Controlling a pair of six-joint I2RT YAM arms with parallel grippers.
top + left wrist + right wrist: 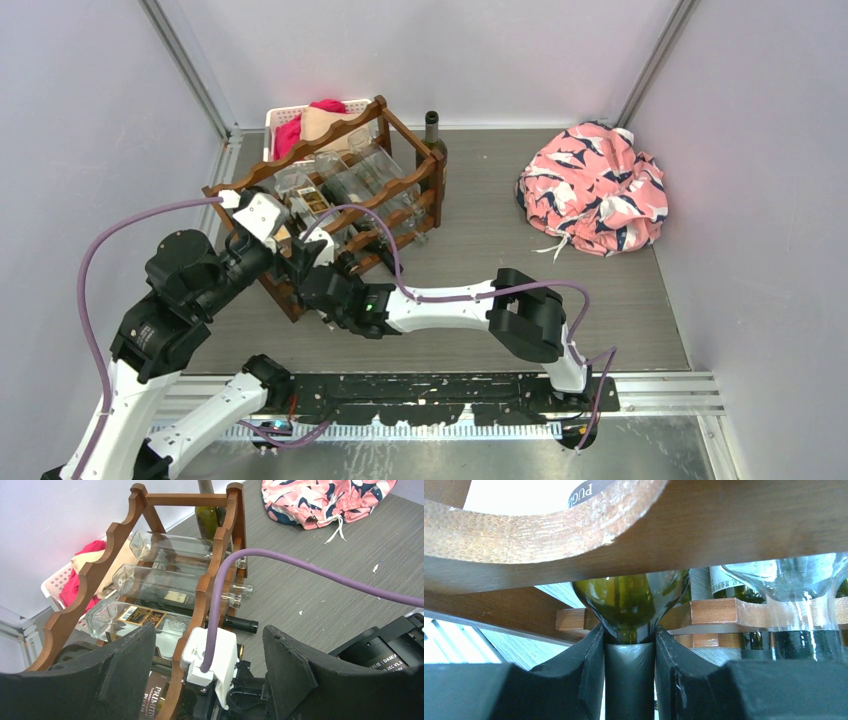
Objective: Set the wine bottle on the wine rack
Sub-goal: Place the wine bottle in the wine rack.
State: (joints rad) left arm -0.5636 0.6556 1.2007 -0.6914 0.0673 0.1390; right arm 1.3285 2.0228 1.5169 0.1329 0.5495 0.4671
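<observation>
Right jaws: the right gripper (629, 633) is clamped on the dark-capped neck of the wine bottle (631, 597), fingertips just below the green shoulder.
Left jaws: the left gripper (207, 630) stands wide apart and grips nothing, hanging above the right wrist at the near end of the rack.
Bottle from the jaws: dead ahead at 12 o'clock in the right wrist view, its long axis in line with the fingers.
Bottle heading: in the top view the neck points to about 5 o'clock, back along the right arm, and the base to about 11 o'clock, into the frame.
Bottle place: in the wine rack (312, 148), shoulder level with a scalloped rail that arches just over it. How far the base has gone in is hidden.
Nearer arm: the right, since it holds the neck.
Neighbours: clear bottles (372, 172) lie parallel beside it in the same tier.
Surface: the grey surface (500, 250) carries the rack.
Judgement: the bottle is seated, so release.
</observation>
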